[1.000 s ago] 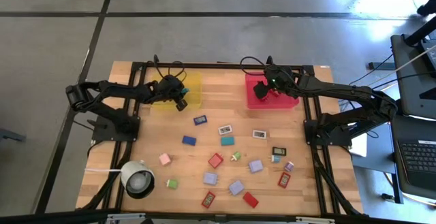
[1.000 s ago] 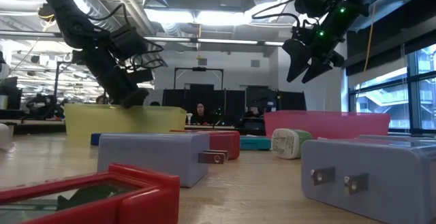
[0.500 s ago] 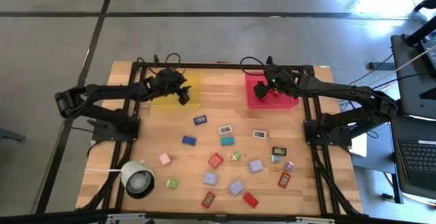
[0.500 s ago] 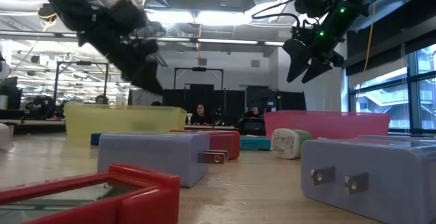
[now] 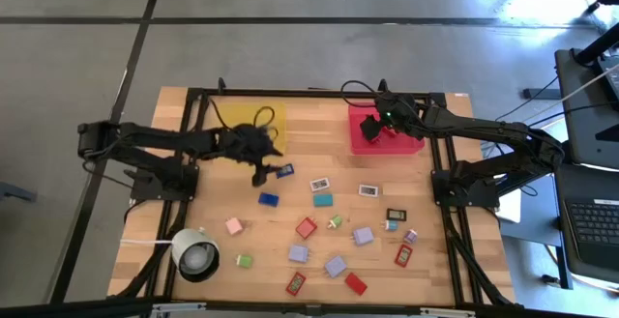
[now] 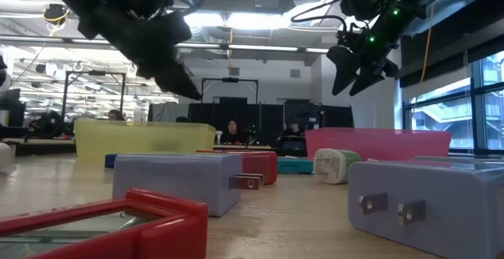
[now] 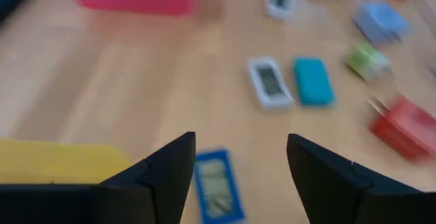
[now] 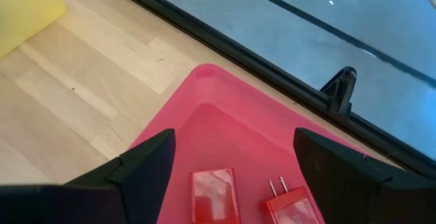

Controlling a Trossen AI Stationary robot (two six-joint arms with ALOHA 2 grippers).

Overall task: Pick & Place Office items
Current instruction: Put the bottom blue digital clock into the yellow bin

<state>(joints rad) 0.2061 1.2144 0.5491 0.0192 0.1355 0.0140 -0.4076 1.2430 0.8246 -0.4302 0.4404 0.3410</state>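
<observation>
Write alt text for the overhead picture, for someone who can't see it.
Two dark robot arms reach over a wooden table: the left gripper, open, hangs by a small blue item just below a yellow tray, the right gripper, open, over a red tray. Small colourful office items lie scattered across the nearer half.

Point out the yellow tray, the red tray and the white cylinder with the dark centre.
Yellow tray (image 5: 274, 128), high view, on its bare right part.
Red tray (image 5: 411, 146), high view, on its lower right rim.
White cylinder (image 5: 196, 256), high view, on its dark centre.
</observation>
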